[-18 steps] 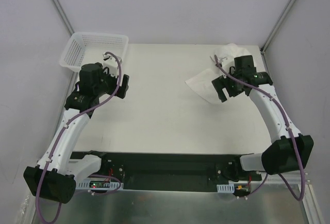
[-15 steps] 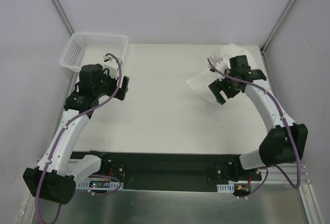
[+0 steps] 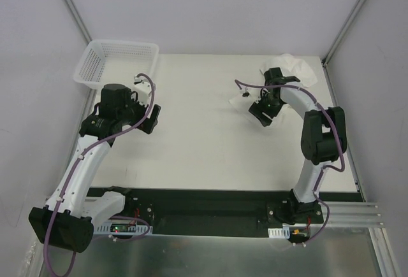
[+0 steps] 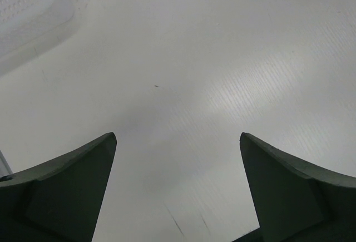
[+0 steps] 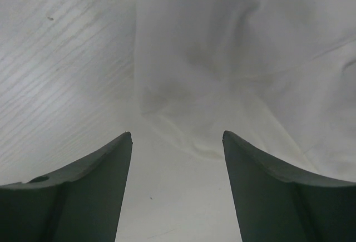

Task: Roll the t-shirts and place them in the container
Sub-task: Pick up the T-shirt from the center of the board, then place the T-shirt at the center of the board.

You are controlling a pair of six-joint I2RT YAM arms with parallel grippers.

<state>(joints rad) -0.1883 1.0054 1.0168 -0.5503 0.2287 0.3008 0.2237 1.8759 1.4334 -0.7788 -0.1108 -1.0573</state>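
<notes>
A white t-shirt (image 3: 305, 68) lies crumpled at the table's back right corner, partly hidden under my right arm. My right gripper (image 3: 262, 114) hovers at the shirt's near-left edge. In the right wrist view the gripper (image 5: 177, 136) is open, with bare table between its fingers and the shirt's (image 5: 250, 58) hem just ahead of the tips. My left gripper (image 3: 152, 110) stands open over bare table at the left, far from the shirt. In its own view the gripper (image 4: 178, 136) holds nothing.
A white plastic mesh basket (image 3: 118, 60) sits at the table's back left corner; its corner (image 4: 25, 8) shows at the top left of the left wrist view. Grey walls close in the table on the left, back and right.
My right arm has folded inward and its gripper has moved left to the shirt's near-left edge. The left arm has barely shifted.
</notes>
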